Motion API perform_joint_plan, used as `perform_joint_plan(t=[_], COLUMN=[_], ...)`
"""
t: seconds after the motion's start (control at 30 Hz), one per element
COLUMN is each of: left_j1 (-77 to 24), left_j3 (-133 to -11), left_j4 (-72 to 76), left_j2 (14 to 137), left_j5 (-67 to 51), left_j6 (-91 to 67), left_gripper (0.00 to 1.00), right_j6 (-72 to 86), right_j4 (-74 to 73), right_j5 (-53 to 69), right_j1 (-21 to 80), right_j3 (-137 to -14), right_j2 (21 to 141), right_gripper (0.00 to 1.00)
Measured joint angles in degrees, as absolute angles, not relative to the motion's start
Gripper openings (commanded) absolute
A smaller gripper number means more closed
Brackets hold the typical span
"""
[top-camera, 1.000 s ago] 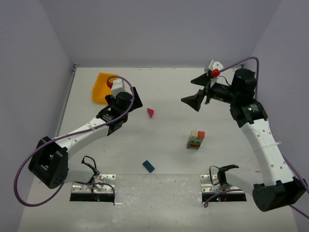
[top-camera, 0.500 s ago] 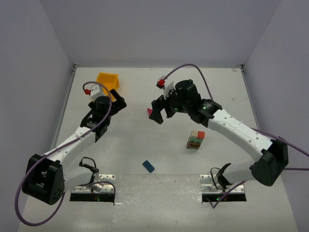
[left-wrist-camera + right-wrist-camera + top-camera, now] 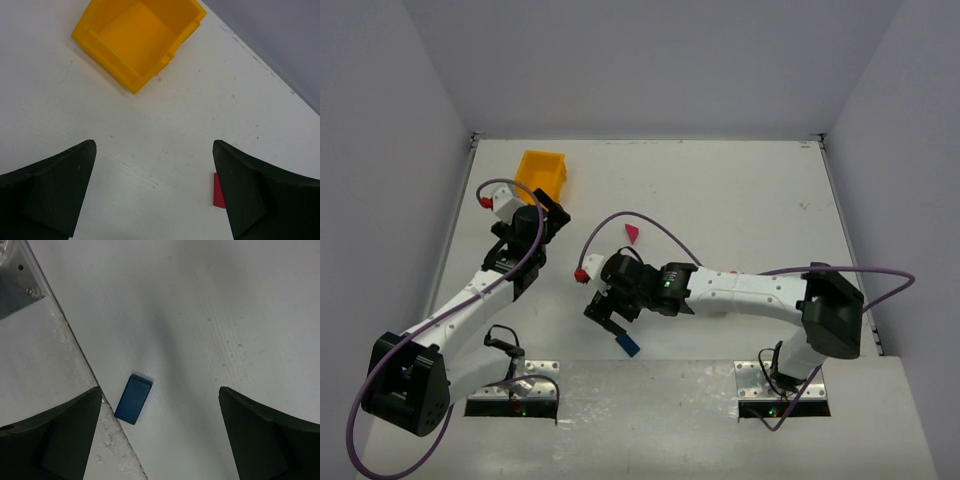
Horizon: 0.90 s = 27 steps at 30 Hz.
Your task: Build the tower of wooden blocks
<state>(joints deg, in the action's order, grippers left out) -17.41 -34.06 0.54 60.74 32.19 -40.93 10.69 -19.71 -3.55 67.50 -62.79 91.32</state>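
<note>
**Counter**: white, walled on three sides.

**Left claw**: spread wide and holding nothing. It sits left of centre in the top view and faces the bin.

**Bin**: yellow-orange plastic, upper left of the top view, open side up. It lies well apart from the left claw's fingertips.

**Prism**: magenta, lying alone on the counter at upper centre of the top view. In the left wrist view only a red sliver shows, just beside the right-hand finger at lower right.

**Right claw**: spread wide and holding nothing. It sits at lower centre of the top view, above the blue block.

**Blue block**: flat on the counter near its front edge. It lies between the right claw's fingers, nearer the left-hand one in the frame, and neither finger touches it.
</note>
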Motion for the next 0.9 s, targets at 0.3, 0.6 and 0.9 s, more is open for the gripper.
perform_joint_plan(t=[0.3, 0.6, 0.9], left_j1=[-17.3, -17.3, -17.3], left_j3=[-34.0, -33.6, -33.6], left_j4=[0.0, 0.2, 0.2], left_j2=[60.7, 60.8, 60.8], left_j5=[33.9, 33.8, 33.7], left_j6=[-42.1, -42.1, -42.1], left_gripper=[1.0, 1.0, 1.0], right_j6=[18.4, 25.0, 28.0], right_j4=[-19.2, -19.8, -20.5], right_j5=[-5.7, -10.9, -15.0], right_j1=[71.0, 75.9, 77.4], right_j3=[-59.1, -56.9, -57.3], right_j2=[95.5, 102.3, 103.6], right_gripper=[0.99, 0.96, 0.37])
